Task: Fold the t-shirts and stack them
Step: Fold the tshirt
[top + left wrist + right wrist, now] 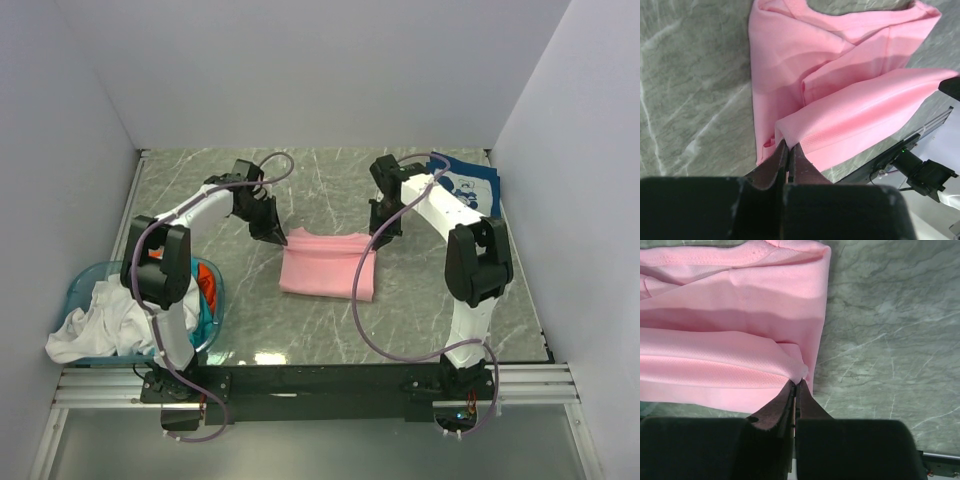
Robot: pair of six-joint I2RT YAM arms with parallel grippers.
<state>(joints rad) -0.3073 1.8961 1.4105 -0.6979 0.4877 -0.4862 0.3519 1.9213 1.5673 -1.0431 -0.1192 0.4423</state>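
Note:
The light pink t-shirt [327,264] lies partly folded in the middle of the table. My left gripper [278,238] is shut on its near left corner, seen pinched in the left wrist view [788,145]. My right gripper [378,228] is shut on its near right corner, seen in the right wrist view [799,381]. Both hold the near edge lifted over the rest of the pink t-shirt [840,80] [730,315]. A navy t-shirt with white print [468,183] lies folded at the back right. White [100,325], teal and orange [206,283] t-shirts fill the basket.
The translucent blue round basket [85,279] stands at the near left beside the left arm's base. White walls close in the grey marble table [330,185] on three sides. A black rail [330,382] runs along the near edge.

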